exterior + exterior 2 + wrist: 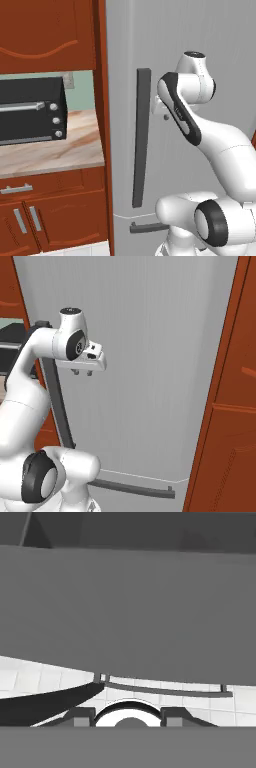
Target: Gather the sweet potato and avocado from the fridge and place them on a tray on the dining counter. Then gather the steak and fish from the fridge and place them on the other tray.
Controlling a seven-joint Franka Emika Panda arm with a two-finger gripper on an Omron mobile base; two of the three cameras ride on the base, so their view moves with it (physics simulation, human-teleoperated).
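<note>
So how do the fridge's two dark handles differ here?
The long handle stands vertical on the upper door; the lower handle lies horizontal beneath the door seam. The lower handle is long too, spanning most of the fridge's width. Both are dark bars on the silver-grey fridge, which is shut.

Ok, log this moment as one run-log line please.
stage: approaching fridge | door: closed | end effector: empty, pointing down, right of long handle, not touching | food: none in view

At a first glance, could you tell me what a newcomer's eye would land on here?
The tall silver-grey fridge fills the middle, its door shut and its long dark vertical handle on the left side. The white arm's gripper hangs in front of the door, holding nothing. A black toaster oven sits on the wall counter to the left.
</note>
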